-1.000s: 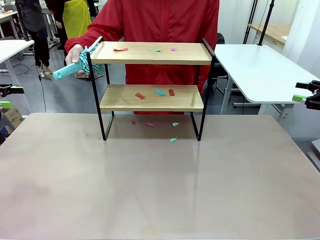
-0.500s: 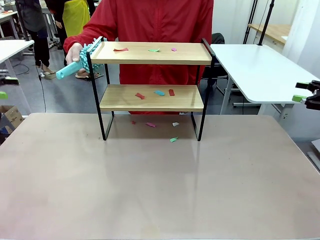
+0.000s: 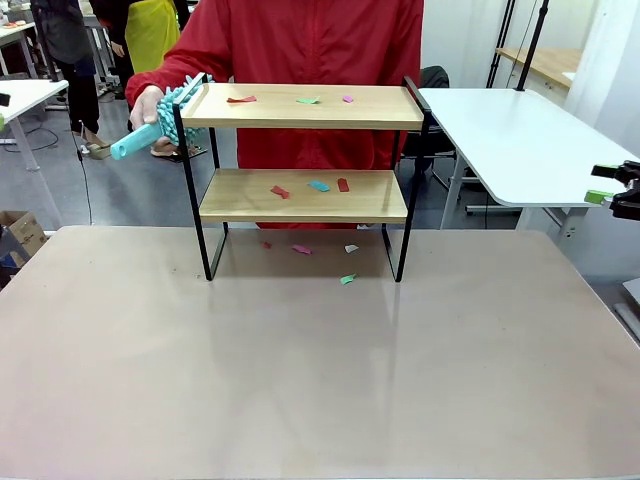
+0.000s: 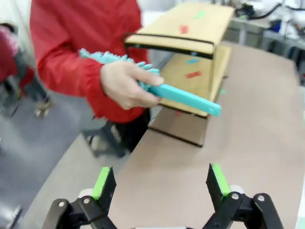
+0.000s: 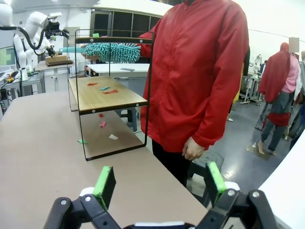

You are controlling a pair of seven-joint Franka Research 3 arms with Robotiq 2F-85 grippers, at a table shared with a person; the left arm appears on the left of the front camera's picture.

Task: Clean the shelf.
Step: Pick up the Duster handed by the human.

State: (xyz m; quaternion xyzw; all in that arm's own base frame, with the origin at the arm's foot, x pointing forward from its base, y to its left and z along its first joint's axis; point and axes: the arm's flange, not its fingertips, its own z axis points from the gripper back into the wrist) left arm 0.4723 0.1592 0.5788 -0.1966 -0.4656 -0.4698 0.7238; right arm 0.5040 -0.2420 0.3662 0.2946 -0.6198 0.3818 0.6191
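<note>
The shelf stands at the far side of the table, open front toward the robot, likely so its 2 boards are reachable. The person's hand holds a teal duster at the top board's left end, apparently offering its handle to the left gripper. The left gripper and right gripper hang spread apart and empty, and no writing is legible.

Black-framed light wood shelf, teal duster, red jacket, red and teal scraps.

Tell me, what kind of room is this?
Probably a robot lab: the left gripper faces a table, white work tables stand around, and black equipment stands rise behind.
</note>
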